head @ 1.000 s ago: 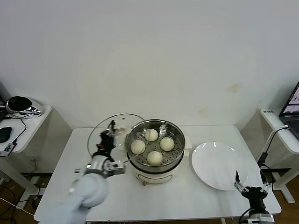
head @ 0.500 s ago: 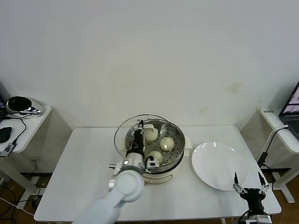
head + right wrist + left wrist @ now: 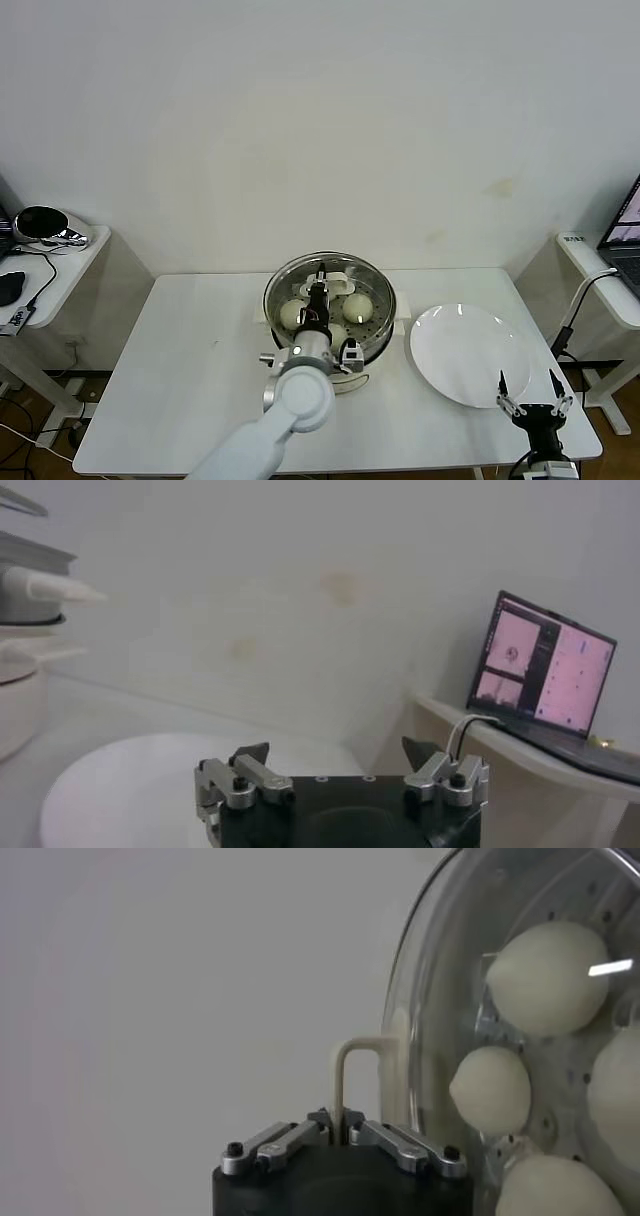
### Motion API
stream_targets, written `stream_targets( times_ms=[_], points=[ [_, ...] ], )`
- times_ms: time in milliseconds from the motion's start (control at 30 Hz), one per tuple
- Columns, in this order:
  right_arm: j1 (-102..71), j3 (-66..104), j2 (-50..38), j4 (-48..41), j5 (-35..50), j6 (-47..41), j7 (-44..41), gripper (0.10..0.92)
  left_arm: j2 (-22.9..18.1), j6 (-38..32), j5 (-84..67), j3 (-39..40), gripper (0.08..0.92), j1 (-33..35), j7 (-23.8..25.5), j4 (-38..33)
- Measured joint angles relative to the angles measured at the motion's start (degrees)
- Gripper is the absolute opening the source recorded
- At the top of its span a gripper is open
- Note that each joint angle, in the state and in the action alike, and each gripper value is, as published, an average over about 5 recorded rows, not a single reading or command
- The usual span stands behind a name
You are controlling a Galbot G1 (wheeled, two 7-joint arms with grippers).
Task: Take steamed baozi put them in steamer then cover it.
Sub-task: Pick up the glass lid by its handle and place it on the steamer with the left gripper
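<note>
The steamer [image 3: 378,340], a shiny steel pot on a white base, stands mid-table with several cream-white baozi [image 3: 357,307] on its perforated tray. The cover [image 3: 283,287], a clear glass lid, hangs over the pot, almost centred and a touch to the left. My left gripper [image 3: 318,292] is shut on its cream handle. In the left wrist view the left gripper [image 3: 338,1124] pinches the thin handle [image 3: 346,1060], and baozi [image 3: 548,963] show through the glass [image 3: 420,998]. My right gripper [image 3: 527,385] waits open at the front right, and the right gripper [image 3: 338,755] holds nothing.
A flat white plate [image 3: 468,352] lies right of the steamer, just beyond the right gripper; the plate [image 3: 130,780] also fills the near ground of the right wrist view. A side table with a dark object [image 3: 45,225] stands far left. A laptop [image 3: 550,670] sits on a shelf at right.
My left arm has carried the cover rightwards from beside the steamer to over it. The right gripper stayed open and barely shifted.
</note>
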Motion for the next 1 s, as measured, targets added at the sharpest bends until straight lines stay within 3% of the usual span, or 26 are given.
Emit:
stream_targets(
  times_ms=[1000],
  points=[
    [-0.3,-0.5,-0.1,-0.6,-0.4,0.7,-0.4,0.823,-3.5,-1.3,1.0,-0.8,0.136,0.7,-2.7,5.4]
  ],
)
